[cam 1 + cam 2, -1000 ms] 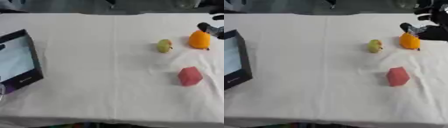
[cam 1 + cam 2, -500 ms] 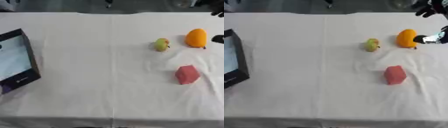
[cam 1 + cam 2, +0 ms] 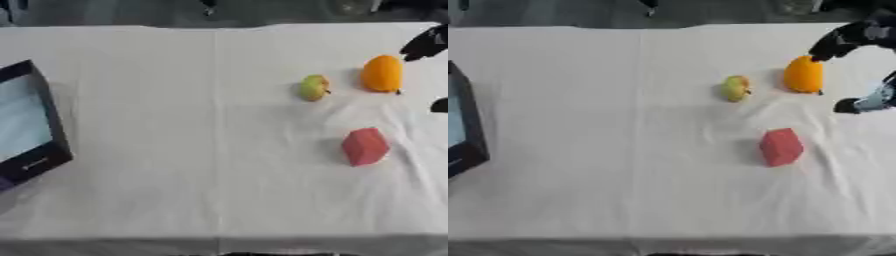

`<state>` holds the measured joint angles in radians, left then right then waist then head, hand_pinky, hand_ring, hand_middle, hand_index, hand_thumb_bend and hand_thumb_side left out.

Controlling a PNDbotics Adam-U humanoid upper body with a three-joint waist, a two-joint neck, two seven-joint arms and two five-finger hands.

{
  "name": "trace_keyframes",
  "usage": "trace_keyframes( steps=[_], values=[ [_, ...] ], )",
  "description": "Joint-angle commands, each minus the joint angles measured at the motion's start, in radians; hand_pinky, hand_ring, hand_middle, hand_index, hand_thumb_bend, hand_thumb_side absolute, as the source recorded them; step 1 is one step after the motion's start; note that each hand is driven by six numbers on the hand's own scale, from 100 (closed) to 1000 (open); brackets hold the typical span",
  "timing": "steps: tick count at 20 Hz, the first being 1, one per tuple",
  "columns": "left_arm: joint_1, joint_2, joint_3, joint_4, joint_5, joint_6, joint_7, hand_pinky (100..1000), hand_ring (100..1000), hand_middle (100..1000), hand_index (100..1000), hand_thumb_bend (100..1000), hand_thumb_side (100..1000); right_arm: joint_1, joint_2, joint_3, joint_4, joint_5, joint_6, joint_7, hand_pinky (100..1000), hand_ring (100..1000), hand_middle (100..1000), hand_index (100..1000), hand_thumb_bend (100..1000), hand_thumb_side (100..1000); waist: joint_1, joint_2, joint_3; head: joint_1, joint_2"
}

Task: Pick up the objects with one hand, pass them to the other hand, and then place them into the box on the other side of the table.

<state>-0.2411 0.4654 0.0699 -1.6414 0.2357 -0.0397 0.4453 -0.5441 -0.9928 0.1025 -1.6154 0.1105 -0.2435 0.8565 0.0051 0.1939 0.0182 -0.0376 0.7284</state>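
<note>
**Nothing moved yet: right robot hand at the orange fruit**

Bench (image 3: pixel 175 150) under white cloth. At 2 o'clock: smooth orange fruit (image 3: pixel 803 75); small green-yellow pear-like fruit (image 3: pixel 735 88) just beside it, toward centre. Red faceted block (image 3: pixel 780 146) at 4 o'clock. Black-walled box (image 3: pixel 31 130) at 9 o'clock, looks empty. Right robot hand (image 3: pixel 842 42) spread above and to the right of the orange fruit, fingers apart, gripping nothing. Left robot hand out of sight. Judged: all three pickups, handovers and placements remain.
</note>
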Motion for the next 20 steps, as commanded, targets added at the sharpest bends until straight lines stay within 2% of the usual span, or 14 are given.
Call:
trace_keyframes(
  steps=[1, 8, 15, 18, 20],
  values=[
    [-0.009, 0.034, 0.004, -0.01, -0.005, 0.001, -0.002, 817, 814, 799, 842, 301, 675, -0.002, -0.038, 0.011, -0.013, 0.006, -0.01, 0.026, 867, 856, 879, 869, 467, 246, -0.006, -0.014, -0.002, -0.006, -0.002],
    [-0.009, 0.03, 0.001, -0.01, -0.001, 0.002, -0.003, 817, 815, 800, 845, 300, 677, 0.005, -0.01, 0.069, 0.006, 0.035, -0.02, 0.05, 860, 843, 883, 921, 487, 265, 0.002, -0.015, -0.003, -0.013, -0.003],
    [-0.01, 0.027, -0.001, -0.011, 0.001, 0.005, -0.004, 817, 815, 800, 844, 297, 680, -0.005, 0.027, 0.108, 0.033, 0.105, -0.021, 0.036, 854, 840, 880, 918, 502, 286, 0.009, -0.011, -0.002, -0.014, -0.002],
    [-0.011, 0.025, -0.003, -0.011, 0.002, 0.005, -0.005, 817, 815, 800, 844, 297, 682, -0.01, 0.045, 0.128, 0.052, 0.138, -0.015, 0.013, 848, 834, 875, 930, 527, 299, 0.009, -0.009, -0.001, -0.015, -0.003],
    [-0.012, 0.023, -0.004, -0.01, 0.001, 0.006, -0.007, 817, 815, 800, 843, 295, 683, -0.012, 0.065, 0.131, 0.067, 0.177, 0.005, -0.035, 842, 824, 874, 931, 518, 268, 0.009, -0.007, 0.0, -0.015, -0.005]
  ],
)
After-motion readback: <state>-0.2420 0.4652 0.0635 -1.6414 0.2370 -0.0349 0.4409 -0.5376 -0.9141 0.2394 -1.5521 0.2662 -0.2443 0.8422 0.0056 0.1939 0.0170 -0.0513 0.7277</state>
